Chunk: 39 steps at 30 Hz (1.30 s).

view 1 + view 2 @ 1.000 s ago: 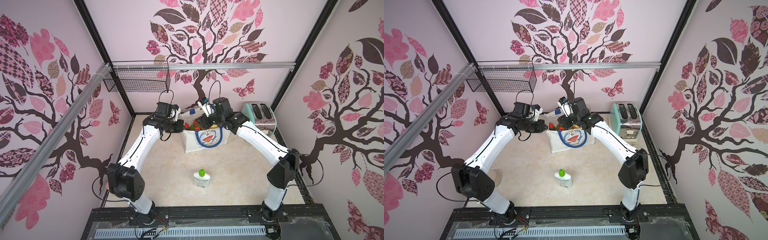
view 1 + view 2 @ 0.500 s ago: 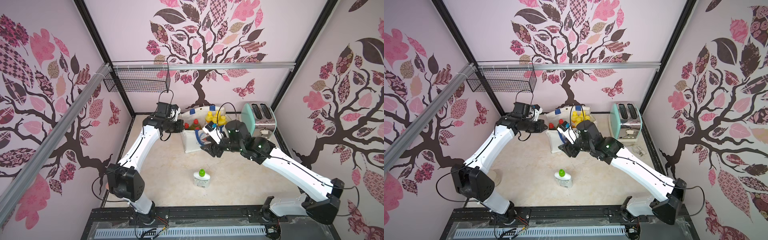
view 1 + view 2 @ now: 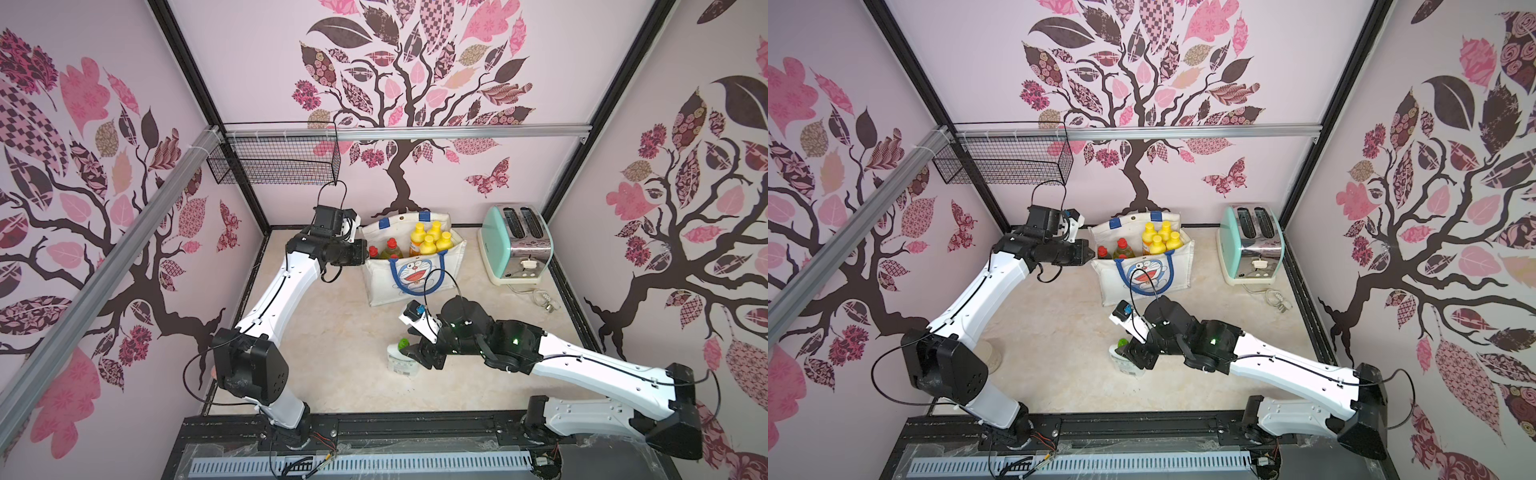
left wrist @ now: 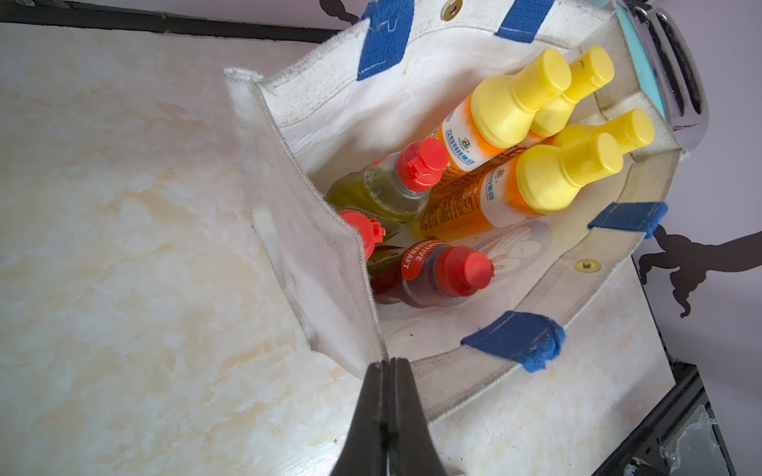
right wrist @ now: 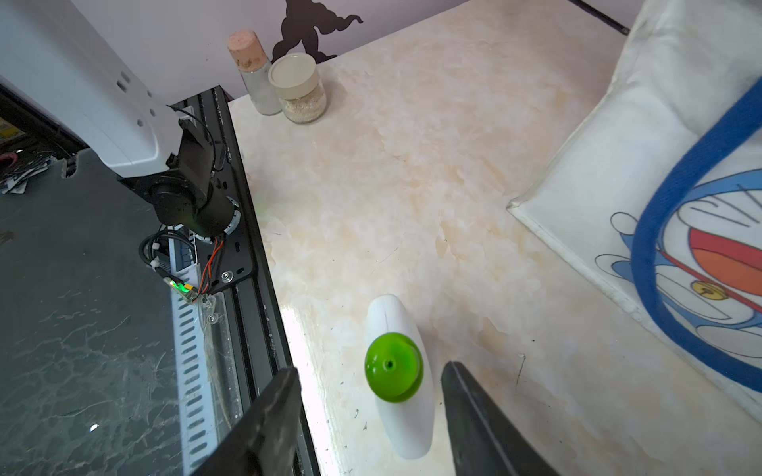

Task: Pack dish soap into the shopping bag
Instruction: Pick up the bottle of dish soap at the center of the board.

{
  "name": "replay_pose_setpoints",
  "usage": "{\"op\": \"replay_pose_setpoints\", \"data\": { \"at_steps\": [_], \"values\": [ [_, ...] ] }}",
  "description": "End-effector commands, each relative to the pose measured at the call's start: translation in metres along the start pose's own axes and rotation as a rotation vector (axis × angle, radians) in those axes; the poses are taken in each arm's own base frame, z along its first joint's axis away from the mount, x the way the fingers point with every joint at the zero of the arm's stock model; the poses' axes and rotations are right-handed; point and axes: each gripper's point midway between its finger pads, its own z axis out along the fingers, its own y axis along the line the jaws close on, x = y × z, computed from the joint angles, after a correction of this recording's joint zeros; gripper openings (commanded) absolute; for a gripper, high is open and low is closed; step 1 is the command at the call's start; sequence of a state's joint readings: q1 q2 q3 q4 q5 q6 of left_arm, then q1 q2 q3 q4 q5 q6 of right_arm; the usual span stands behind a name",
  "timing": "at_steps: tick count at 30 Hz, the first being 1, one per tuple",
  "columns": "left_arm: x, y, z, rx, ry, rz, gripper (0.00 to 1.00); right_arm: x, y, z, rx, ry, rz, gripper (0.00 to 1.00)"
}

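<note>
Overhead, the right gripper point(image 5: 371, 366) flanks the white bottle point(image 5: 406, 428), jaws spread.

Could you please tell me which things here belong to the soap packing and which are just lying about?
Job: shopping bag, yellow-capped orange bottles, red-capped bottles, white green-capped bottle.
Lying about: toaster, wire basket, pink-topped shaker, beige-lidded jar.

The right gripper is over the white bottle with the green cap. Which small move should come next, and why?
Probably lower the right gripper a little, so its fingers reach the body of the white dish soap bottle. Its jaws stand open on either side of the bottle, which stands upright on the table, not yet gripped. The left gripper is shut on the rim of the shopping bag, holding it open.
</note>
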<state>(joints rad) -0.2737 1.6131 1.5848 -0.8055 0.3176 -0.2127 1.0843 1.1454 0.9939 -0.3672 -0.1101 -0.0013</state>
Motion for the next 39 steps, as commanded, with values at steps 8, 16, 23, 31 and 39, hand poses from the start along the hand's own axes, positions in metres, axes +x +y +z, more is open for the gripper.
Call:
{"op": "replay_pose_setpoints", "data": {
  "at_steps": [8,16,23,31,39],
  "values": [
    [0.004,0.000,-0.004,-0.012,-0.006,0.006,0.00,-0.004,-0.013,0.008,0.072,-0.052,0.025,0.60],
    [0.004,-0.001,-0.004,-0.008,-0.004,0.009,0.00,0.005,-0.011,0.020,0.049,-0.051,0.051,0.60],
    [0.004,-0.001,-0.004,-0.009,-0.006,0.011,0.00,0.012,-0.018,0.027,0.078,-0.052,0.071,0.58],
    [0.003,-0.004,-0.005,0.007,-0.008,0.011,0.00,0.013,-0.022,0.032,0.099,-0.068,0.083,0.46],
    [0.004,-0.004,-0.003,0.010,-0.001,0.012,0.00,0.014,-0.023,0.032,0.106,-0.074,0.098,0.30]
  ]
}}
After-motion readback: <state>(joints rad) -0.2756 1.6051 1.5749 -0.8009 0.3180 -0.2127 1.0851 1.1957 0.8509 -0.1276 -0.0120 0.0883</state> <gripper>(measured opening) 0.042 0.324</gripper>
